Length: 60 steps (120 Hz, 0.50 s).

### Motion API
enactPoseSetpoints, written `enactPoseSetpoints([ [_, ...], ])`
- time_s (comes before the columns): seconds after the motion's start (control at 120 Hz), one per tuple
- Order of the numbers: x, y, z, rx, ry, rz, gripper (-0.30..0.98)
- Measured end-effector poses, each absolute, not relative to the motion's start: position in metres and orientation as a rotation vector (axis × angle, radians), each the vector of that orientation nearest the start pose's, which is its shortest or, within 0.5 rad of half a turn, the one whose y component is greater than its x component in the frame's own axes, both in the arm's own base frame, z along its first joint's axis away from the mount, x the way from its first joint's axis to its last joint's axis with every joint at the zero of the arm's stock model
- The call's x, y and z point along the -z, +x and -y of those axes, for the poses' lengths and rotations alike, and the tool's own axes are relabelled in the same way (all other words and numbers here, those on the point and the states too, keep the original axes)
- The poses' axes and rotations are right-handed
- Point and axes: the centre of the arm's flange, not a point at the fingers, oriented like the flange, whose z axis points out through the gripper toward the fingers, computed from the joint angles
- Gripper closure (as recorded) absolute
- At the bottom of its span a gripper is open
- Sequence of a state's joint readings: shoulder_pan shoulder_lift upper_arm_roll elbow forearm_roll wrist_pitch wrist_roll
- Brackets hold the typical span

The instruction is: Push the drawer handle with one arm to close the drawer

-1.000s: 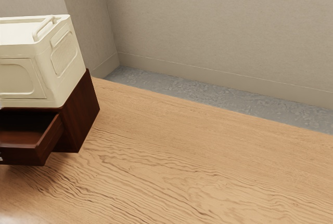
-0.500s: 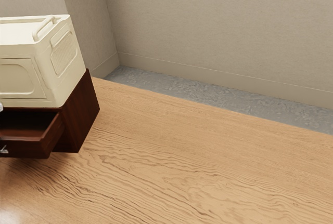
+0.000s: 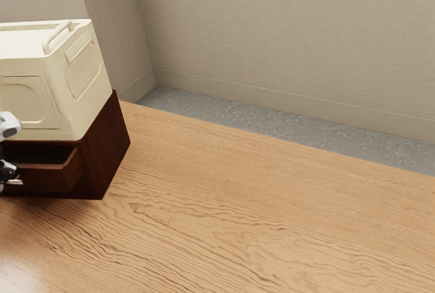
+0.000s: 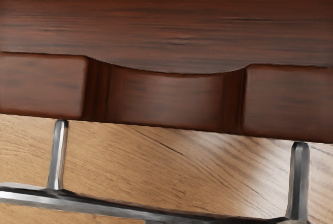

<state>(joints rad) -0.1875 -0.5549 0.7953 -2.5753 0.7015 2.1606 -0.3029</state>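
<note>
Drawer [image 3: 42, 180], dark reddish wood: partly out of its cabinet [image 3: 107, 149], not closed. Cabinet: on the desk [image 3: 245, 204], a cream crate [image 3: 64, 102] on top.

Handle [image 4: 104, 203], one, metal: a bar on two posts, fixed outside the drawer's front panel [image 4: 166, 102], which has a scooped top edge.

End effector [image 3: 7, 170], one: at the exterior view's left edge, close by the handle; whether apart or together, cannot tell. Contact with the handle: likely, unconfirmed.

Step in hand, as judged: the closing push, well advanced. Next move: straight, steady pressure toward the cabinet, kept level and near the handle's middle, until the front panel seats; off-centre pressure could bind the drawer.
</note>
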Motion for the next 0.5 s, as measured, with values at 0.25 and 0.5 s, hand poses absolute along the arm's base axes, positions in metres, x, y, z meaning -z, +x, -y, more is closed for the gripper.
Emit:
enactPoseSetpoints([
  [0.25, -0.399, 0.348, -0.248, 0.123, -2.819, 0.656, 0.79],
  [0.5, -0.406, 0.372, -0.247, 0.175, -2.783, 0.665, 0.79],
])
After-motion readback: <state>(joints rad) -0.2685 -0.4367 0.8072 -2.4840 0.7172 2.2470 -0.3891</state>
